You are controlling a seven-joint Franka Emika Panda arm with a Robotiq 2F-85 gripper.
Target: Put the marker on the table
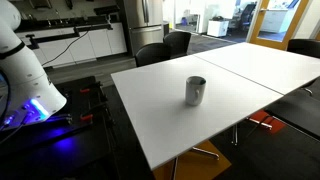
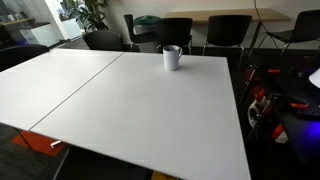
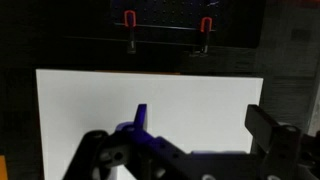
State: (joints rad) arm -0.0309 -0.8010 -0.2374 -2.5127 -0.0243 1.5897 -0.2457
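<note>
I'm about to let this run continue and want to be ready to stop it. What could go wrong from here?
No marker shows in any view. If it sits inside the white cup, reaching in could tip the cup, which stands free on the table. The pincer is dark in the wrist view, so judging a grip on a slim thing may be hard.

Dark chairs (image 2: pixel 175 32), white cabinets (image 1: pixel 85 42)

Smooth matt white table (image 1: pixel 170 120), white ceramic cup (image 1: pixel 195 91)
</note>
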